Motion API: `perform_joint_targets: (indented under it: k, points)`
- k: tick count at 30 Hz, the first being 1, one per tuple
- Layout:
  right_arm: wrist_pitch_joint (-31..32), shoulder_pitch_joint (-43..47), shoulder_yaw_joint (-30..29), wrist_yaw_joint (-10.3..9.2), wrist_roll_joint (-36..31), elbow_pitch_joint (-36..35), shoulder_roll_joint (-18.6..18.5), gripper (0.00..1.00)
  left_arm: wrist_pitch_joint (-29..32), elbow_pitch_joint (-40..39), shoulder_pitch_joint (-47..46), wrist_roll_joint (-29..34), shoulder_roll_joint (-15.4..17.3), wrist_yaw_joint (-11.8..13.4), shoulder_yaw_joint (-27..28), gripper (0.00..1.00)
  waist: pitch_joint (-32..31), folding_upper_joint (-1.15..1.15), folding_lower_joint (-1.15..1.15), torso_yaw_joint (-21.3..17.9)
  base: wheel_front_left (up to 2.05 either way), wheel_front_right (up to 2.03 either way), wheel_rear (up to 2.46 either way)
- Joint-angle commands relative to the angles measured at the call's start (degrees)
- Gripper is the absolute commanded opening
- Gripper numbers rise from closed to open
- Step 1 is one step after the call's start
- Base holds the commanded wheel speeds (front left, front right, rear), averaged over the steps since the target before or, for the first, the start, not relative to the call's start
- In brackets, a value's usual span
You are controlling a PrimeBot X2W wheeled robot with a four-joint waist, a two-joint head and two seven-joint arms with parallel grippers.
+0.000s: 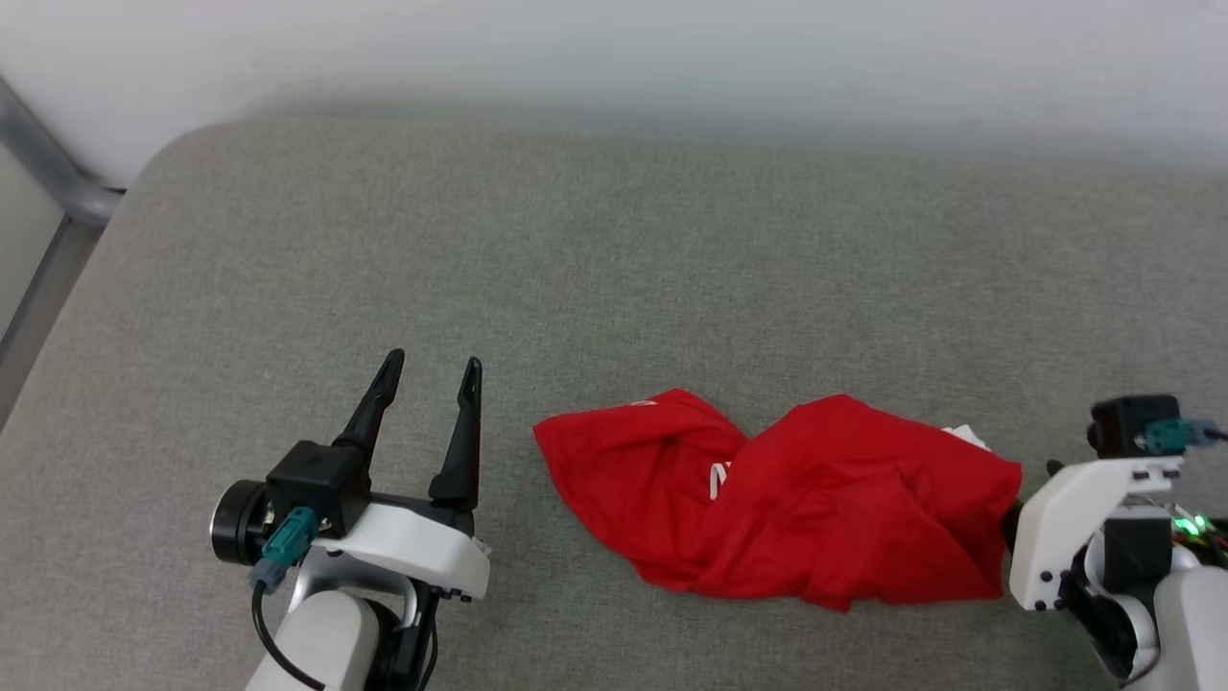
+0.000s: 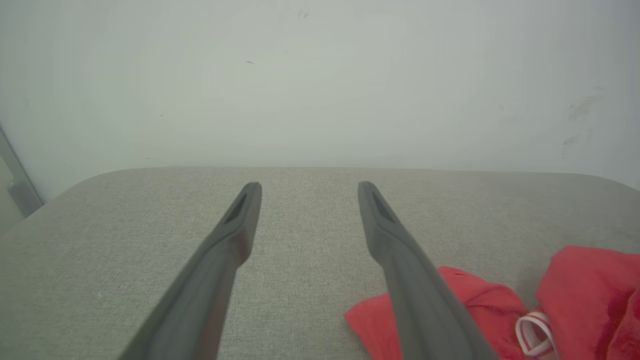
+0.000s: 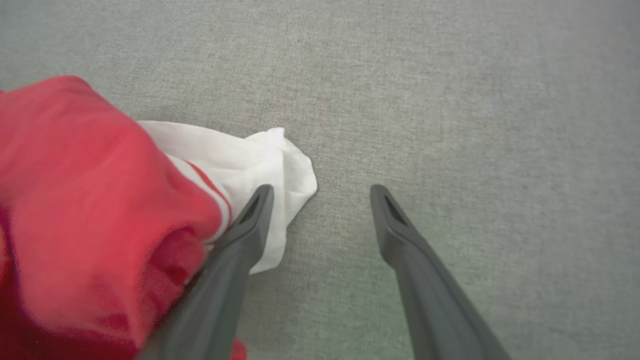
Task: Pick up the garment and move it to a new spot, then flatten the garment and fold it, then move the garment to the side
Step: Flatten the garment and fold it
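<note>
Garment [image 1: 787,499] crumpled, long axis L–R across surface [image 1: 614,240]. Right gripper [image 3: 320,192] nearer, fingers [image 3: 250,220] spread at white sleeve [image 3: 240,150]. Left gripper [image 1: 432,369] spread, beside opp. end.

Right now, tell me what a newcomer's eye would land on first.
The crumpled red garment, bunched on the grey cushion at the head view's lower middle. Then the open left gripper just left of it, apart from the cloth. In the right wrist view, the open right gripper sits by a white sleeve poking from the heap.
</note>
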Motion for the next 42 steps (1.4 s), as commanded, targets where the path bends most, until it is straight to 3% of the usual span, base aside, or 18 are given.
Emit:
perform_joint_targets:
  k: [1, 7, 11, 12, 13, 20, 28, 36, 42]
  points:
    - [0.5, -1.0, 0.5, -0.02, 0.6, 0.2, -0.6, 1.00, -0.3, -0.1, -0.8, 0.4, -0.1, -0.2, 0.2, 1.00, 1.1, 0.00, -0.01, 0.8, 0.00, 0.00, 0.00]
    - [9.6, -3.7, 10.1, -0.01, 6.0, 5.4, -6.0, 1.00, -0.3, 0.7, -1.5, 1.8, -2.0, -1.9, 1.7, 1.00, 2.7, 0.00, -0.01, 1.5, 0.00, 0.00, 0.00]
    - [14.0, -2.4, 16.2, 0.11, 10.5, 9.2, -7.0, 1.00, -0.3, 1.4, -1.8, 2.6, -3.0, -2.8, 2.7, 1.00, 2.9, 0.00, -0.01, 1.7, 0.00, 0.00, 0.00]
    - [14.3, -2.4, 17.4, 0.14, 11.5, 9.7, -7.2, 0.39, -0.3, 1.5, -1.8, 2.9, -3.3, -2.9, 3.0, 1.00, 2.9, 0.00, -0.01, 1.7, 0.00, 0.00, 0.00]
    - [14.2, -2.4, 18.3, 0.17, 12.5, 10.0, -7.3, 0.00, -0.3, 1.6, -1.8, 3.1, -3.5, -3.1, 3.3, 1.00, 2.8, 0.00, -0.01, 1.6, 0.00, 0.00, 0.00]
    - [4.7, -9.2, 16.9, -0.05, 11.5, 6.1, -11.1, 0.00, -0.3, 2.6, -0.7, 4.6, -4.2, -4.4, 4.8, 1.00, 1.4, 0.00, -0.01, 0.2, 0.00, 0.00, 0.00]
    - [0.5, -7.8, 6.9, -0.04, 5.5, -2.1, -9.6, 0.00, -0.3, 3.3, 0.6, 5.9, -4.7, -5.2, 5.8, 1.00, -1.1, 0.00, -0.01, -2.1, 0.00, 0.00, 0.00]
    - [1.5, 5.4, -7.5, -0.03, 1.3, -6.2, -1.8, 0.00, -0.3, 4.2, 1.4, 6.5, -5.2, -5.8, 6.2, 1.00, -2.4, 0.00, -0.01, -3.1, 0.00, 0.00, 0.00]
    - [1.3, 15.0, -11.6, -0.03, 1.3, -4.4, 4.3, 0.00, -0.3, 5.2, 2.1, 6.8, -5.5, -6.0, 6.3, 1.00, -3.5, 0.00, -0.01, -3.4, 0.00, 0.00, 0.00]
